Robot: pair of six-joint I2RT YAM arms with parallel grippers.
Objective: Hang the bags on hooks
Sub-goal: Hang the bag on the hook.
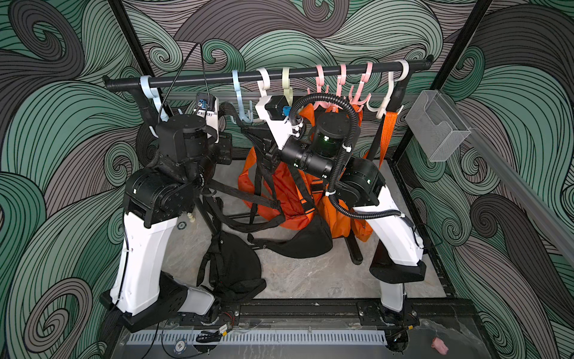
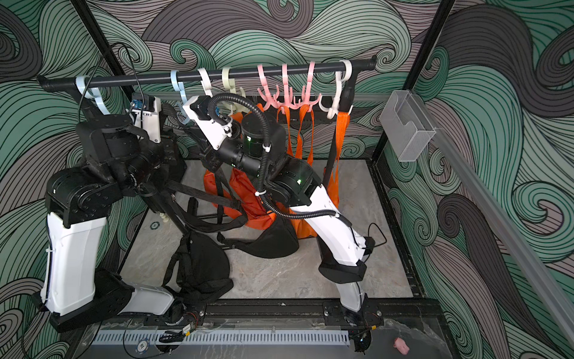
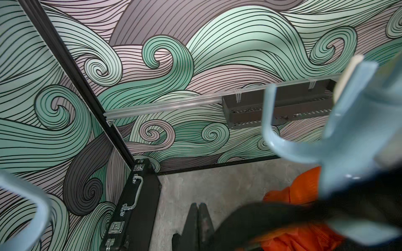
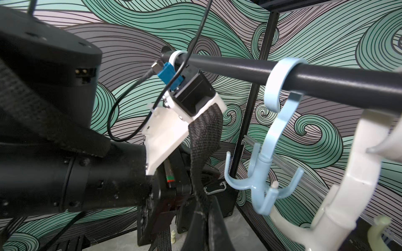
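The right gripper (image 4: 203, 214) clamps the bag's (image 1: 231, 264) black strap (image 4: 204, 139), a clear gap from the blue hook (image 4: 264, 180) under the rail (image 4: 239, 65). The left gripper's (image 3: 198, 206) jaws are pressed together.

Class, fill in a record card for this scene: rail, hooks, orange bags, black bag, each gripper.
rail: black bar across the back
hooks: blue hook, white hook, cream hook, pink hooks, all on the rail
orange bags: hung by straps from pink hooks
black bag: sagging to the floor
left gripper: shut, hold unclear
right gripper: shut on black strap
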